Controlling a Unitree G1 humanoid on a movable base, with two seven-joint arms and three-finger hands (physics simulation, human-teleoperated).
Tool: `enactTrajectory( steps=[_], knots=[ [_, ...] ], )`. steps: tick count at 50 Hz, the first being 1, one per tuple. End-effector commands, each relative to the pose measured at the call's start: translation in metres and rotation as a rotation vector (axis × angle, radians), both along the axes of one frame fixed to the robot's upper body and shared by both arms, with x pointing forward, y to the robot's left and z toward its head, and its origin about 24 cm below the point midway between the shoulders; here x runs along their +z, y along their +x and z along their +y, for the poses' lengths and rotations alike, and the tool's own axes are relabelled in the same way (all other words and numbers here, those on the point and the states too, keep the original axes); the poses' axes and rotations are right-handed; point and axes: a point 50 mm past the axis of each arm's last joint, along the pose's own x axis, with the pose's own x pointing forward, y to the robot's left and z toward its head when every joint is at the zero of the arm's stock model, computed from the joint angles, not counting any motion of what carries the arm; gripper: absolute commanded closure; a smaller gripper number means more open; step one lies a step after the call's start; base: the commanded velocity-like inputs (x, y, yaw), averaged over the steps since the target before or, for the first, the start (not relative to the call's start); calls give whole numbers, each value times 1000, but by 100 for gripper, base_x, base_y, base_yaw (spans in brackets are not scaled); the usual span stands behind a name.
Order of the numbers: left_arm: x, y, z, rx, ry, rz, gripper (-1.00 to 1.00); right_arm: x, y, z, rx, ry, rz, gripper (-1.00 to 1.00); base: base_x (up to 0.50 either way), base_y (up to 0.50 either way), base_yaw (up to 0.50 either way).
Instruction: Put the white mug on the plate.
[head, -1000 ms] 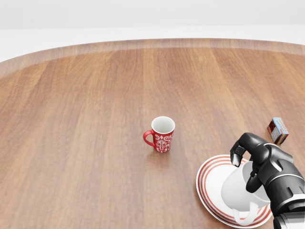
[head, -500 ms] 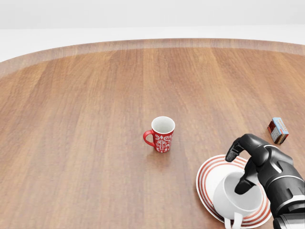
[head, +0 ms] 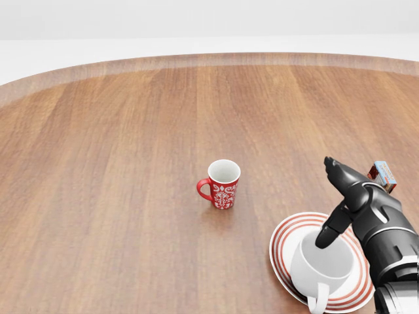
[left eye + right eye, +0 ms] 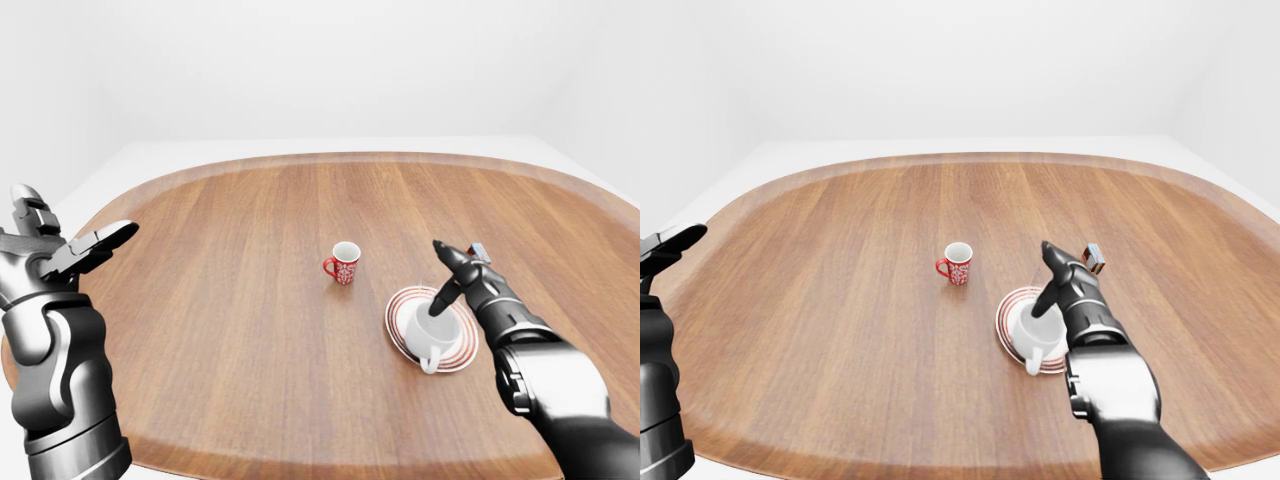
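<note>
Since half a second ago the right hand (image 3: pixel 357 199) has spread: its fingers (image 3: pixel 339 171), then curled over the white mug's rim, now stretch apart, one pointing far and left, another (image 3: pixel 325 234) resting at the mug's rim. The white mug (image 3: pixel 321 267) has settled further; it now stands nearly upright on the plate (image 3: pixel 283 247), handle toward the near edge of the head view. The camera has not shifted.

Going left to right in the left-eye view: the left hand (image 4: pixel 60 250) is raised at the far left, off the surface (image 4: pixel 230 300), its fingers (image 4: pixel 105 238) apart and holding nothing. Near the middle stands one red mug (image 3: pixel 221 184) with a white pattern, upright, handle to the left, well apart from the plate. Right of it lies the one plate, white with red rings, carrying the one white mug. Just beyond the right hand, farther right, sits one small box (image 3: pixel 383 178), partly hidden by the fingers

Counted: two mugs, one plate, one box, two hands
</note>
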Motion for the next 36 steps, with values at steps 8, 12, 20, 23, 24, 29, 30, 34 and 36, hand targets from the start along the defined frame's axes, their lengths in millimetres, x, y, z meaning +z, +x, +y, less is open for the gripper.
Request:
enactTrajectory(
  steps=[8,12,20,23,24,29,30,34,36],
  knots=[
    [0,0,0,0,2,3,-100,164,46,34,211,-30,-475,-100,0,0,0],
    [-1,0,0,-1,2,3,-100,213,23,62,372,-184,-615,-100,0,0,0],
    [-1,-1,0,-1,3,1,-100,283,-13,88,402,-308,-925,-100,0,0,0],
    [-1,0,0,-2,2,3,-100,285,-13,86,387,-288,-968,-100,0,0,0],
    [-1,-1,0,-2,2,2,-100,284,-12,86,384,-286,-969,-100,0,0,0],
    [-1,-1,-1,-3,4,1,-100,287,-14,85,374,-268,-1021,-100,0,0,0],
    [0,-1,0,-2,4,0,-100,287,-14,85,377,-268,-1024,-100,0,0,0],
    [0,-1,-1,-2,5,0,-100,290,-16,87,379,-271,-1043,-100,0,0,0],
    [0,-1,0,-2,4,0,-100,287,-15,88,382,-269,-1030,-100,0,0,0]
  ],
)
